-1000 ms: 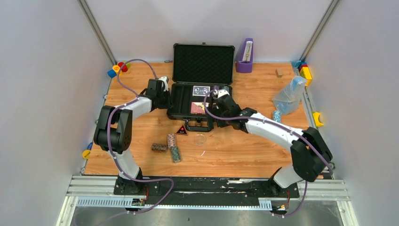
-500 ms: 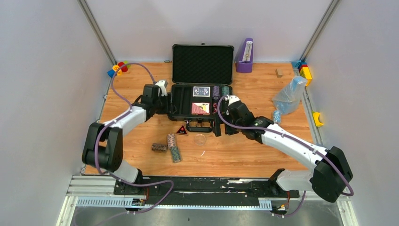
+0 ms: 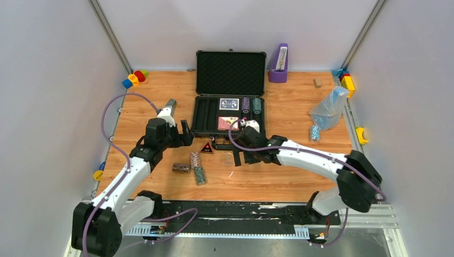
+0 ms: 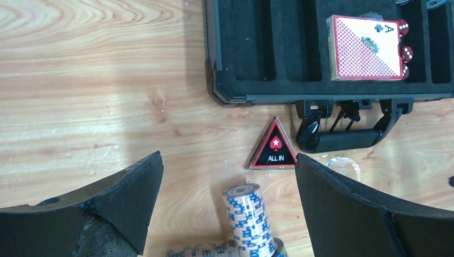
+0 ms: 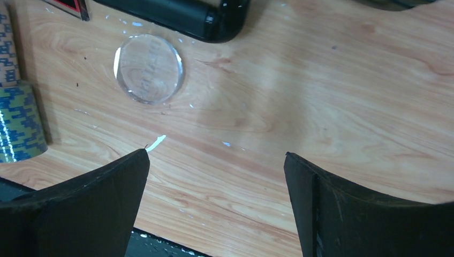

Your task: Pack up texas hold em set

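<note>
Chip rolls (image 3: 195, 160) lie loose at lower centre of top view, below open case (image 3: 199, 115). Left gripper (image 4: 227, 182) is nearer: the closest roll shows bottom-centre between its fingers, long axis up-down in frame. Both grippers are wide open & empty, w/ right gripper (image 5: 217, 171) over bare wood.

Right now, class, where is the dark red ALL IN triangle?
Top view: the triangle lies on the table just outside the case, left of its handle, with chip rolls below it.
</note>
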You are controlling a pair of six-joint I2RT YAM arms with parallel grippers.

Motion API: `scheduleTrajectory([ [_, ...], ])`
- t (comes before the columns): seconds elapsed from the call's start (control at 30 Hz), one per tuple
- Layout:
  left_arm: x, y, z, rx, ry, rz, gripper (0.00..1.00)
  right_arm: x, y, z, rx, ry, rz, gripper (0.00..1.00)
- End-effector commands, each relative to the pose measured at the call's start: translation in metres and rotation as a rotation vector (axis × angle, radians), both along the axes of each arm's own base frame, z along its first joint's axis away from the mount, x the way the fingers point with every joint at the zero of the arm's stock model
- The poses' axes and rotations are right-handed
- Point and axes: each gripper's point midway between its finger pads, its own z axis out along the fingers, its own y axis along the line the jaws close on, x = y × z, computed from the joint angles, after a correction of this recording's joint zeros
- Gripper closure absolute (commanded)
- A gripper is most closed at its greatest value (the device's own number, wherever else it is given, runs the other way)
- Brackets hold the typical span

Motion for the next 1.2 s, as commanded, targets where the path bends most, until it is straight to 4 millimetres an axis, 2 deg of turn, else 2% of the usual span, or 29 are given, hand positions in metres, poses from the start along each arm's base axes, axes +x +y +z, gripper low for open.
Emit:
scheduleTrajectory([
  [0.0, -0.013, 0.005, -0.001, -0.006, -0.030, 0.021, 0.00, 0.005, 0.027, -0.003, -0.056, -0.012, -0.019, 0.00],
  [0.23, -0.026, 0.003, -0.004, -0.043, -0.094, -0.003, 0.00, 0.005, 0.068, -0.030, -0.181, -0.007, 0.006, 0.00],
  [0.3, -0.028, 0.004, -0.006, -0.052, -0.117, -0.001, 0.01, 0.005, 0.074, -0.037, -0.190, 0.009, 0.007, 0.00],
  [0.33, -0.028, 0.004, -0.001, -0.056, -0.141, 0.003, 0.01, 0.005, 0.077, -0.040, -0.191, 0.018, 0.007, 0.00],
  [0.5, -0.032, 0.009, 0.000, -0.071, -0.172, 0.032, 0.01, 0.006, 0.082, -0.051, -0.201, 0.039, 0.007, 0.03],
  [0.87, -0.034, 0.012, 0.004, -0.086, -0.202, 0.056, 0.01, 0.019, 0.094, -0.063, -0.205, 0.048, 0.001, 0.17],
  [1.17, -0.034, 0.011, 0.003, -0.087, -0.202, 0.052, 0.01, 0.025, 0.090, -0.071, -0.182, 0.080, -0.009, 0.22],
])
